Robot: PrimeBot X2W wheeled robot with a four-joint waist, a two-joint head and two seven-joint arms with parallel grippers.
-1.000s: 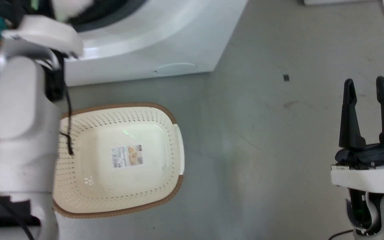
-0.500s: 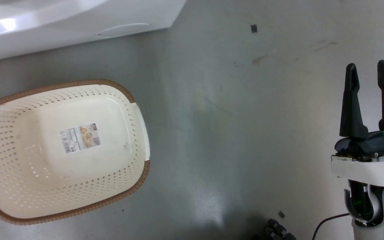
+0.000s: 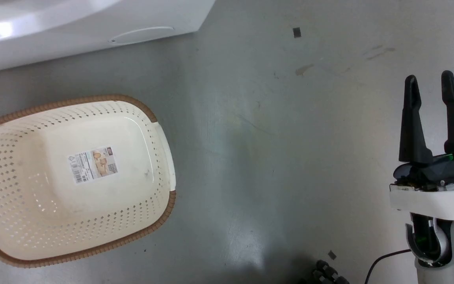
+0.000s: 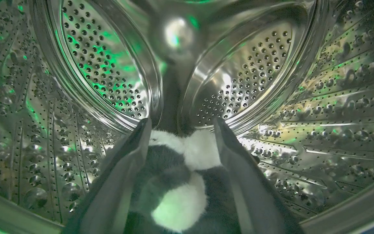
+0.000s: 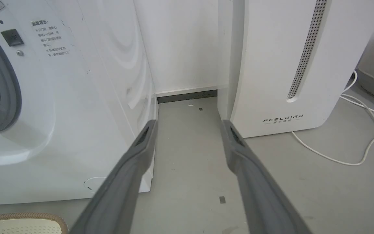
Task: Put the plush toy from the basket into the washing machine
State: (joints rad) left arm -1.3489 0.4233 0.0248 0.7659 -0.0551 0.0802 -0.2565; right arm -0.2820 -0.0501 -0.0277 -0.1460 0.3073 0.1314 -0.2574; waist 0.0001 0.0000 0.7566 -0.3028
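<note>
In the left wrist view, the left gripper (image 4: 182,125) had its jaws apart, with the plush toy (image 4: 177,182) between them inside the steel drum (image 4: 109,65). The head view showed instead the basket (image 3: 164,213) on the grey floor (image 3: 270,157), its paper label (image 3: 92,164) bare. The right gripper (image 3: 428,79) was off to one side, jaws apart. Beyond lay the washing machine (image 3: 73,23).

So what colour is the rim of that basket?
Brown, woven-looking, on the cream basket; the head view shows it best.
</note>
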